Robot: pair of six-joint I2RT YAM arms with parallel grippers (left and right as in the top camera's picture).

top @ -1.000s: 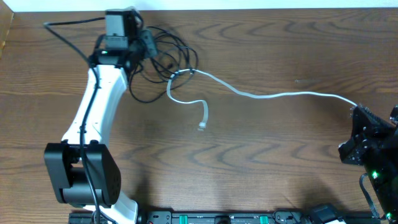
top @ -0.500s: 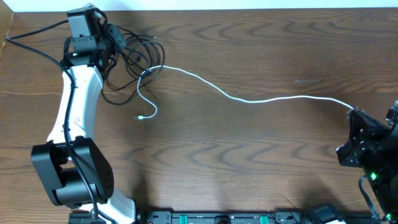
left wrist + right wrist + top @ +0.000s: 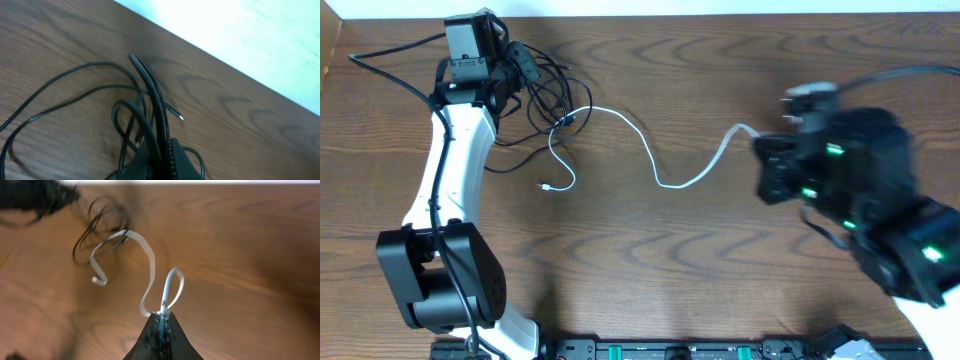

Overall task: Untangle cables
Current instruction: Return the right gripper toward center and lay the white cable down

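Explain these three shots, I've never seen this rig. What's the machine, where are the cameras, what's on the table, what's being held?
Two robot arms work at a wooden table. The wide picture looks down from above. The white left arm stands at the left side, and the dark right arm, blurred here, is at the right. The other two pictures come from a camera on each wrist, looking past that arm's own fingers. On the table lie two thin cords: a black cable in loose loops and a white cable that runs into those loops. The left gripper is shut on the black cable, and the right gripper is shut on the white one.
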